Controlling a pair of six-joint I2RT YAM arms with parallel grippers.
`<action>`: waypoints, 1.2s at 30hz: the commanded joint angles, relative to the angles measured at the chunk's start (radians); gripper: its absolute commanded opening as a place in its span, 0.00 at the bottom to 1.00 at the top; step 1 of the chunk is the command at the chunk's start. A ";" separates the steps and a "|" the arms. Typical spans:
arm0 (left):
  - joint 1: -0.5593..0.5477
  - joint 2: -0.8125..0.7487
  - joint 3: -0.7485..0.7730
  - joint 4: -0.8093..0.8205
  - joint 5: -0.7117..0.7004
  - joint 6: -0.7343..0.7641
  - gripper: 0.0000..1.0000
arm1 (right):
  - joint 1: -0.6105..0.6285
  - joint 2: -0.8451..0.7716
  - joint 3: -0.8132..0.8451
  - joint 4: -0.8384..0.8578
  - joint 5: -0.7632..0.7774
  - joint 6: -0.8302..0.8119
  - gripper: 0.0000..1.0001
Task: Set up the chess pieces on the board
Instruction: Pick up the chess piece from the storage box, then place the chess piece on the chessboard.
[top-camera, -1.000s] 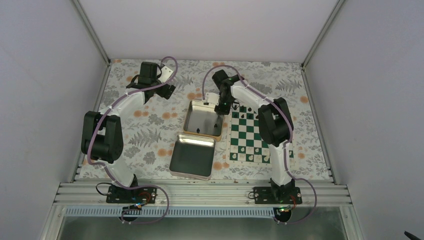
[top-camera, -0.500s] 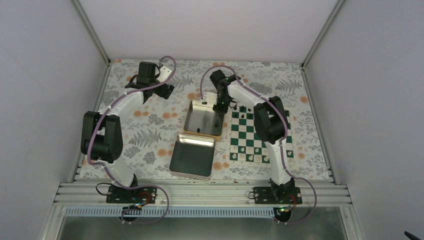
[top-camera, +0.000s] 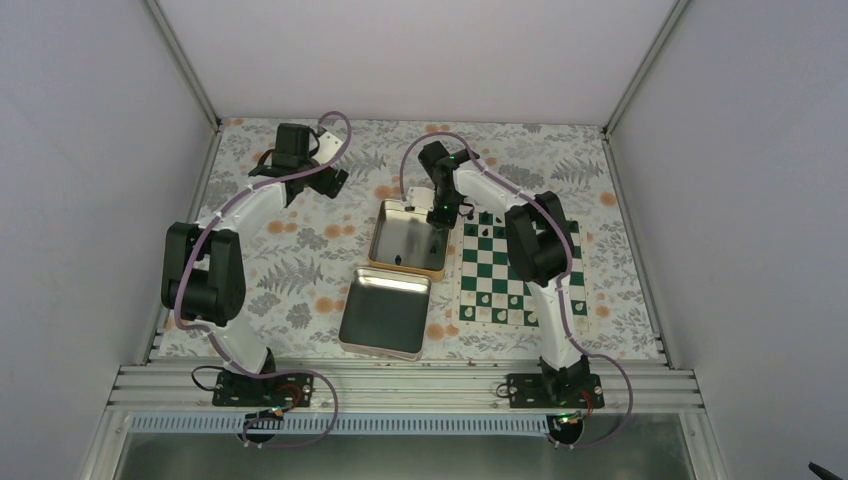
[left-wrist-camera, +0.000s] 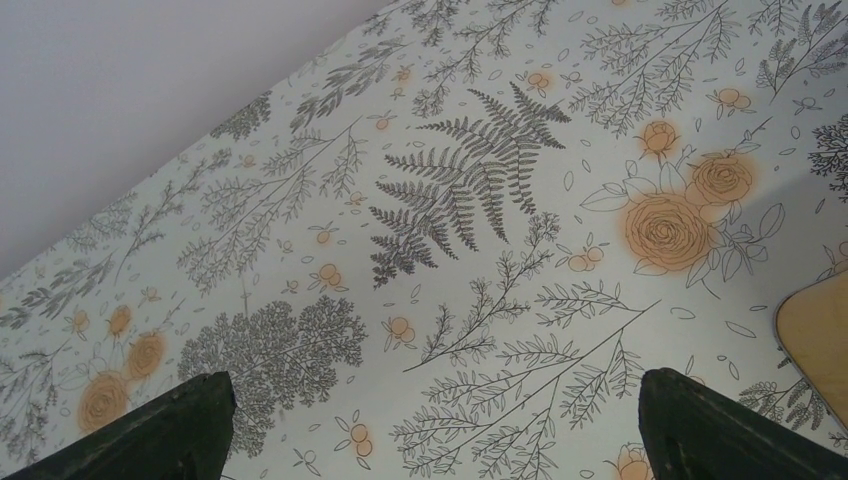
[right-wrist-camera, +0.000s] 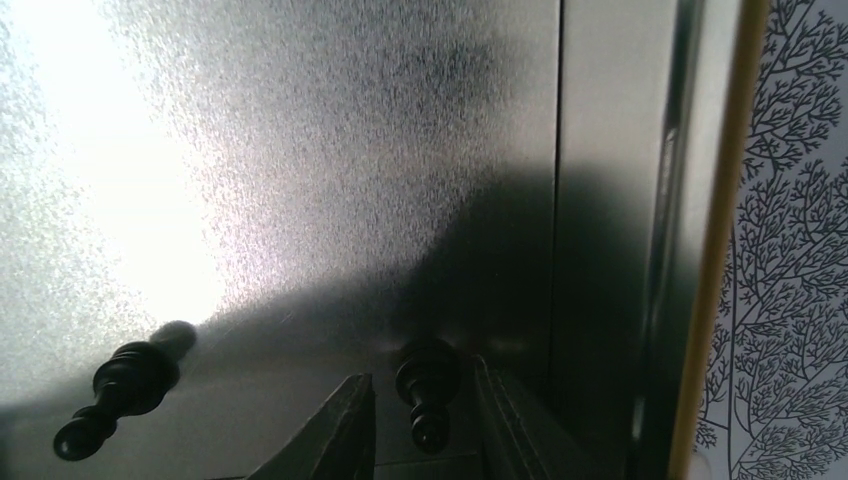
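The board (top-camera: 510, 272) with green and white squares lies right of the open tin (top-camera: 392, 240). A few black chess pieces (top-camera: 491, 229) stand on its far rows. My right gripper (top-camera: 439, 213) reaches down into the tin's far right corner. In the right wrist view it (right-wrist-camera: 420, 376) is open, its fingers (right-wrist-camera: 338, 432) either side of a small black piece (right-wrist-camera: 428, 388) standing on the tin floor by the wall, with a gap on both sides. Another black piece (right-wrist-camera: 118, 388) stands to the left. My left gripper (top-camera: 333, 181) (left-wrist-camera: 432, 378) is wide open and empty above the cloth.
The tin's lid (top-camera: 385, 312) lies open side up near the front, left of the board. White pieces (top-camera: 530, 318) stand on the board's near rows. The tin's right wall (right-wrist-camera: 600, 230) is close beside my right finger. A tin corner (left-wrist-camera: 815, 340) shows in the left wrist view.
The right arm has swung a little left and its gripper has settled into the tin's far right corner. The left arm has barely moved.
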 joint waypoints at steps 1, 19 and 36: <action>0.005 -0.024 -0.007 0.010 0.024 0.002 1.00 | 0.008 0.002 0.022 -0.024 0.023 -0.011 0.27; 0.014 -0.034 -0.007 0.009 0.022 -0.001 1.00 | -0.001 -0.101 0.064 -0.066 -0.114 -0.012 0.04; 0.014 -0.039 0.012 -0.005 0.003 -0.003 1.00 | -0.391 -0.439 -0.202 -0.071 -0.110 -0.025 0.04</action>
